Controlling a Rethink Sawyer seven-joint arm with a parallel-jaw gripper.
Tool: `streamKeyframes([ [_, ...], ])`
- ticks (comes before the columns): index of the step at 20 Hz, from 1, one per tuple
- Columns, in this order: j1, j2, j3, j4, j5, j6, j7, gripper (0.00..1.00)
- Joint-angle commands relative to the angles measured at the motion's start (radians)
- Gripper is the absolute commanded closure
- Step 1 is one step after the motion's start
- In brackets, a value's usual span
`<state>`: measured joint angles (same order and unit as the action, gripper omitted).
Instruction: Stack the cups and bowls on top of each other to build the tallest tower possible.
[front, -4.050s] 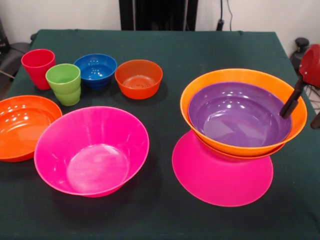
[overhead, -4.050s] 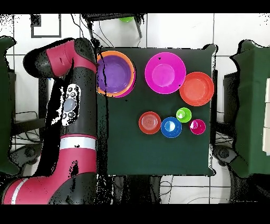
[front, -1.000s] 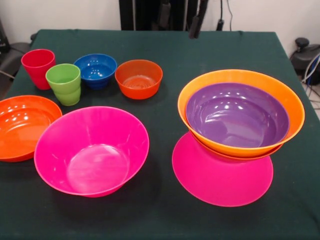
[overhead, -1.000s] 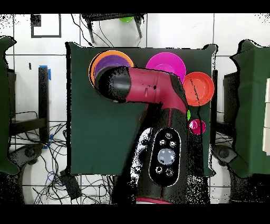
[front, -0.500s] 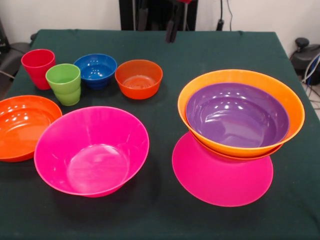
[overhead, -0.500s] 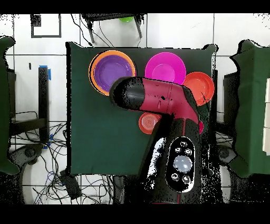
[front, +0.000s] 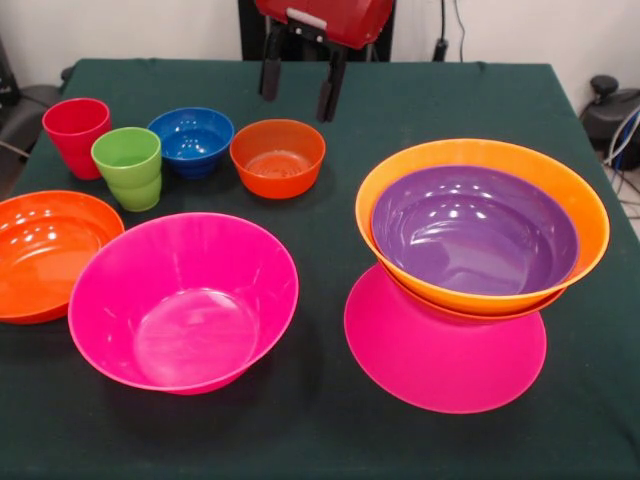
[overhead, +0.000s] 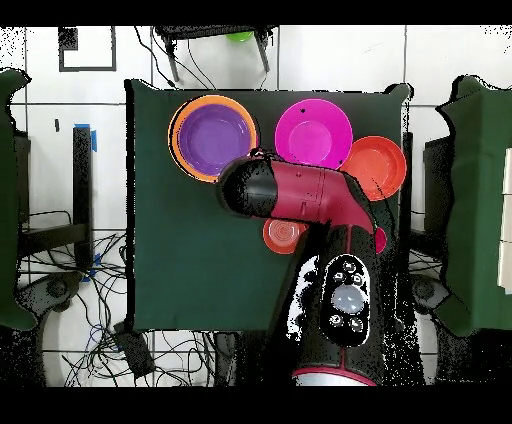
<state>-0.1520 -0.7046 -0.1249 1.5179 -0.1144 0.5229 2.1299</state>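
Since half a second ago we see the claw (front: 297, 82) come lower and further into the front view, its red housing now showing at the top edge; its two dark fingers (front: 269, 70) hang apart and hold nothing, above the far part of the desk (front: 430, 95) just behind the small red-orange bowl (front: 277, 157). On the dark green cloth the tower (front: 470, 270) stands at one side: an upturned hot pink bowl (front: 440, 355) as base, the large orange bowl (front: 560, 190) on it, the purple bowl (front: 470, 230) nested inside (a thin red-orange rim peeps out beneath the orange one). Well apart from it sit the other hot pink bowl (front: 185, 300), a shallow red-orange bowl (front: 45, 250) touching it, then the red cup (front: 76, 132), the lime green cup (front: 128, 165) and the small blue bowl (front: 191, 140) in a row. From overhead the arm (overhead: 310, 200) covers the small things; a pale tiled floor (overhead: 440, 60) with cables surrounds the desk.
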Motion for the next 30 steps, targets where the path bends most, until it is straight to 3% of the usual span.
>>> streamKeyframes([
  [1, 0.012, 0.060, 0.089, 0.105, -0.084, -0.054, -0.027, 0.00],
  [17, -0.014, 0.058, 0.118, 0.126, -0.097, -0.046, -0.045, 0.00],
  [30, -0.048, 0.144, 0.109, 0.157, -0.121, -0.204, -0.008, 0.00],
])
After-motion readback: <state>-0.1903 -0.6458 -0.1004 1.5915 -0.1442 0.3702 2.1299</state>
